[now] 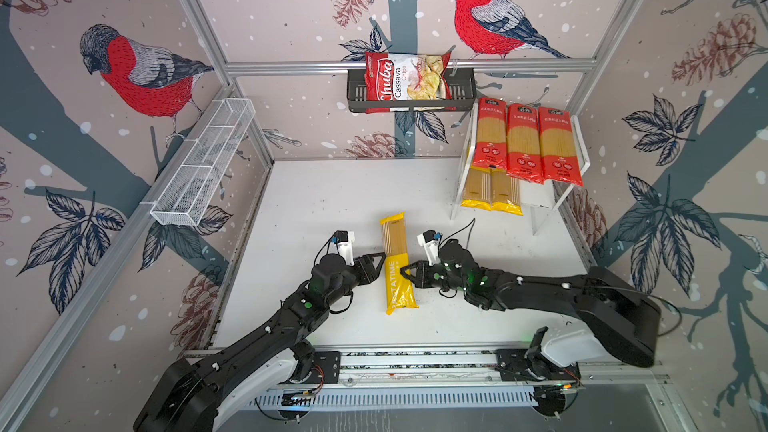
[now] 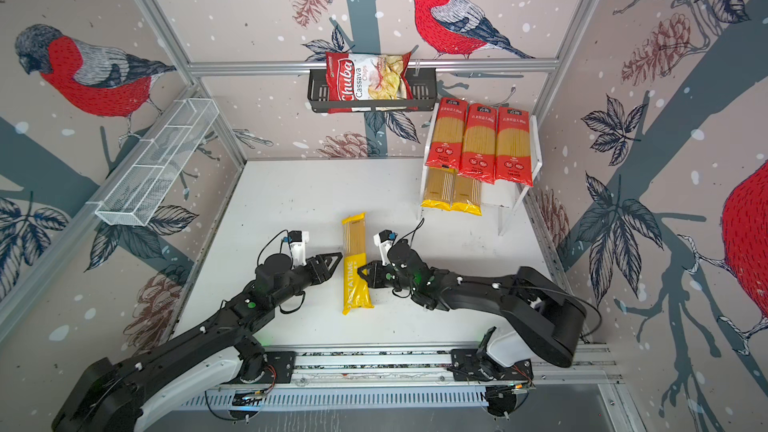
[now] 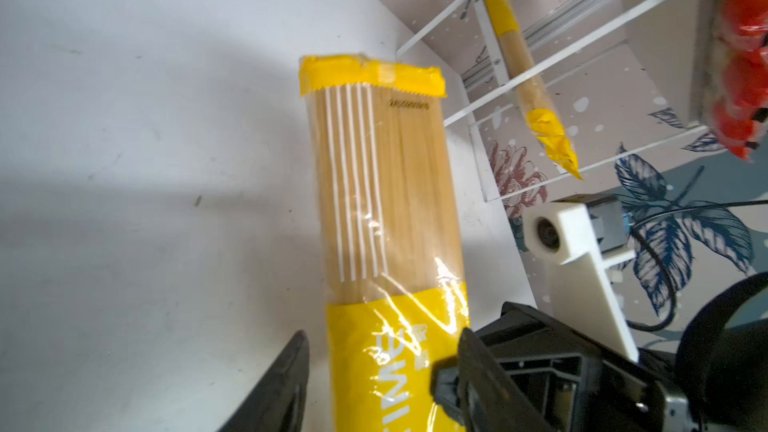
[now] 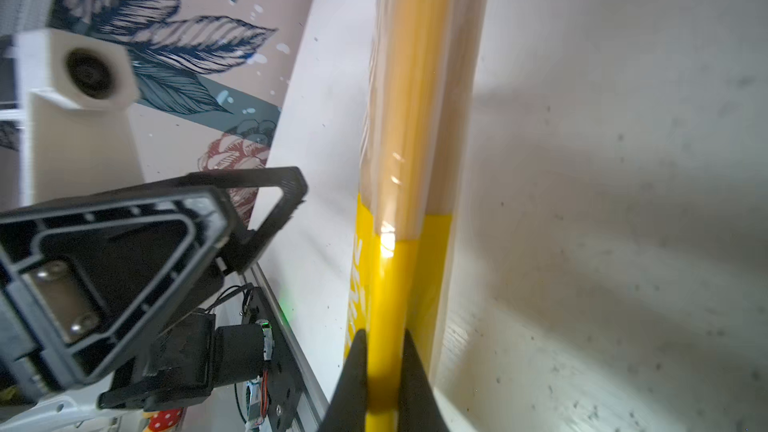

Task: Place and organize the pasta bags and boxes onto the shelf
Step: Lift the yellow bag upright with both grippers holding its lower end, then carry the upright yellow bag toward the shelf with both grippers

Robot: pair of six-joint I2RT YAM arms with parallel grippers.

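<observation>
A yellow PASTATIME spaghetti packet (image 1: 395, 251) (image 2: 354, 243) is held up lengthways above mid-table. My right gripper (image 1: 405, 272) (image 4: 384, 367) is shut on its right edge, pinching the yellow lower part. At the packet's left edge is my left gripper (image 1: 380, 261) (image 3: 382, 376), open; its fingers point at the packet (image 3: 386, 201) without touching. The white shelf (image 1: 536, 197) stands at the back right. Three red packets (image 1: 523, 143) lie side by side on its top board. Two yellow packets (image 1: 490, 193) lie on the lower board, left side.
A Chuba chips bag (image 1: 405, 78) sits in a black basket (image 1: 461, 93) on the back wall. A white wire-mesh basket (image 1: 203, 164) hangs along the left wall. The arms' mounting rail (image 1: 415, 361) runs along the table's front edge.
</observation>
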